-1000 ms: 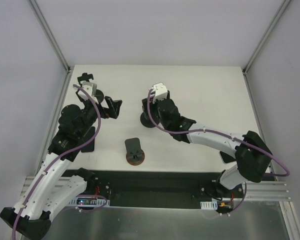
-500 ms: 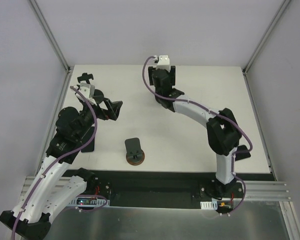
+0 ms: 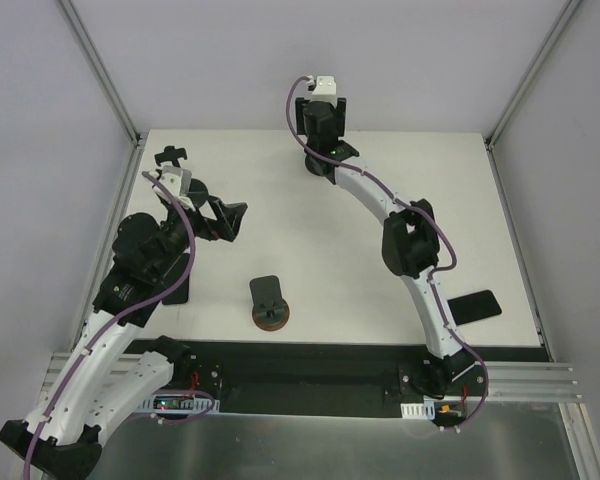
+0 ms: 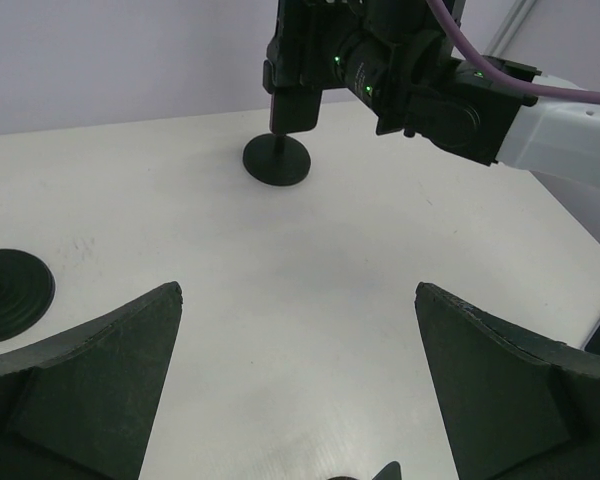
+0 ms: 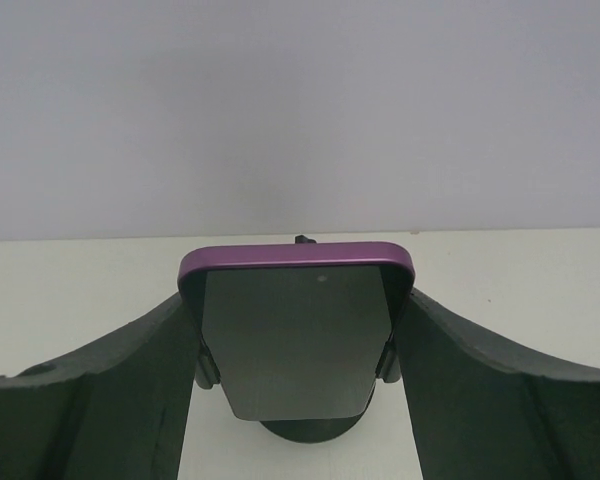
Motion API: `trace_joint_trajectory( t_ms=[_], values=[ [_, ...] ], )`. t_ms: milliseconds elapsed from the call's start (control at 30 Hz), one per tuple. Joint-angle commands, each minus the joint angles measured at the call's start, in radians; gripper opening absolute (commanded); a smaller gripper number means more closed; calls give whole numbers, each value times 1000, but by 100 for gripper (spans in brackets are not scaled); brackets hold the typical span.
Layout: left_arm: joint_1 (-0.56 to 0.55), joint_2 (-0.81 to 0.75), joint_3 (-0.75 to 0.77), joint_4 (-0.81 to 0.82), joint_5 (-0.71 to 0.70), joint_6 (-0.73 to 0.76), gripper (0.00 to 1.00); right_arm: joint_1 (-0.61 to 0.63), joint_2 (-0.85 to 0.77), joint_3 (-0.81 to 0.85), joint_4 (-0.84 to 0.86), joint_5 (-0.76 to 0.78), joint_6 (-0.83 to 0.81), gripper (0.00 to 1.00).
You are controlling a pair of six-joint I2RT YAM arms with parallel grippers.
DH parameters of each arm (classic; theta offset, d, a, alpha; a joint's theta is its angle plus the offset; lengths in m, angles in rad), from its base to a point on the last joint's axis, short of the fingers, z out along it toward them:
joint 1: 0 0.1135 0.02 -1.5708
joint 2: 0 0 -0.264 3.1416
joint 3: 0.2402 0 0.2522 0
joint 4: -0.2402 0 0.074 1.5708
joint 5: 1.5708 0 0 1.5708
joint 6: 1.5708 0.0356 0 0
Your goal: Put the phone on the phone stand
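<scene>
Farther back: right end effector (image 3: 318,135), phone (image 5: 295,345)

Glossy glass-faced phone (image 5: 295,340), smooth rim; matt blk plastic stand (image 4: 277,162).

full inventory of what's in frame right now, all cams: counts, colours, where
purple-edged phone: 1, purple rim, grey face; far centre, gripped from both sides.
far phone stand: 1, black; directly under that phone.
near phone stand: 1, black, brownish base; near centre.
clamp-like object: 1, black; far-left corner, maybe another stand.
flat slab: 1, black, phone-like; near right.
flat object: 1, black; near left, partly hidden.
table: 1, white.
left tool: 1, black, open, empty; left of centre.
right tool: 1, black, shut on the phone.
</scene>
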Motion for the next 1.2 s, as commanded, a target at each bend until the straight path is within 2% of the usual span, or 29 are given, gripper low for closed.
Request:
trace_joint_trajectory(
  t_ms=[0,200,533,733,833,867,933,967,1067,1167],
  values=[
    [21,14,6,36,39,-20,99,-17,49,200,66,-34,-29,1],
    [72,24,6,37,82,-53,99,-53,72,187,86,-65,10,1],
    [87,32,3,62,88,-61,99,-76,38,87,151,-177,-11,1],
    [90,43,3,63,96,-64,99,-88,24,50,175,-228,-8,10],
    [94,44,3,63,99,-64,99,-89,21,52,171,-225,-9,44],
    [95,46,1,65,101,-64,99,-91,20,53,160,-228,-17,64],
    [97,47,3,63,102,-66,99,-89,14,67,139,-228,-26,88],
    [98,49,1,65,102,-66,99,-88,9,88,101,-231,-35,96],
    [101,52,-2,65,102,-64,99,-88,-48,89,36,-252,-42,96],
    [107,60,-2,65,102,-67,99,-83,-175,12,-24,-239,-39,96]
  ],
)
